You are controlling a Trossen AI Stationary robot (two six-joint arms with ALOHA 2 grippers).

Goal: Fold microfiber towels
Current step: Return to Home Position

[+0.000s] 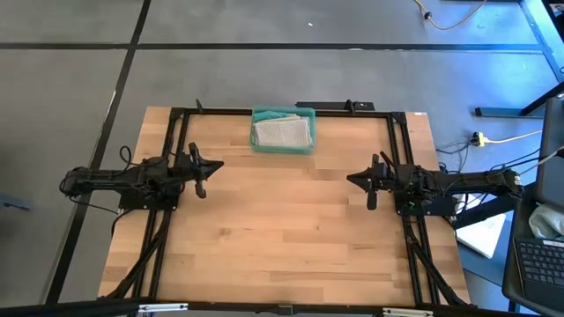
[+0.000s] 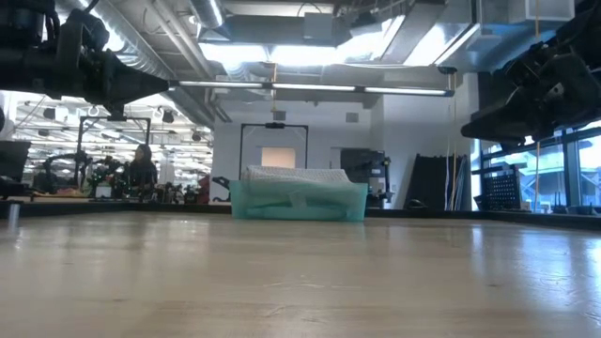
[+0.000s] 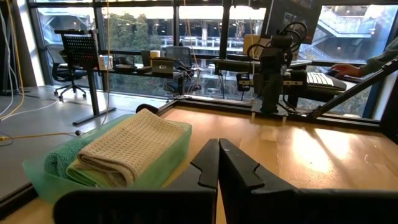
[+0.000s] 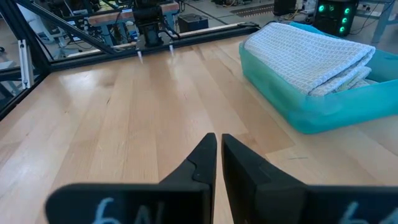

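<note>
A teal plastic bin stands at the table's far edge, middle. Folded microfiber towels are stacked inside it: a light grey one on top, greenish ones under and beside it; in the right wrist view the stack rises above the rim. My left gripper waits at the table's left side, shut, holding nothing. My right gripper waits at the right side, shut, holding nothing. Both hang above the wood, pointing toward the table's middle.
A black frame runs around the table's far, left and right sides. The bare wooden top spreads between the two arms and toward the near edge. Beyond the table are desks, chairs and a person's hand at a keyboard.
</note>
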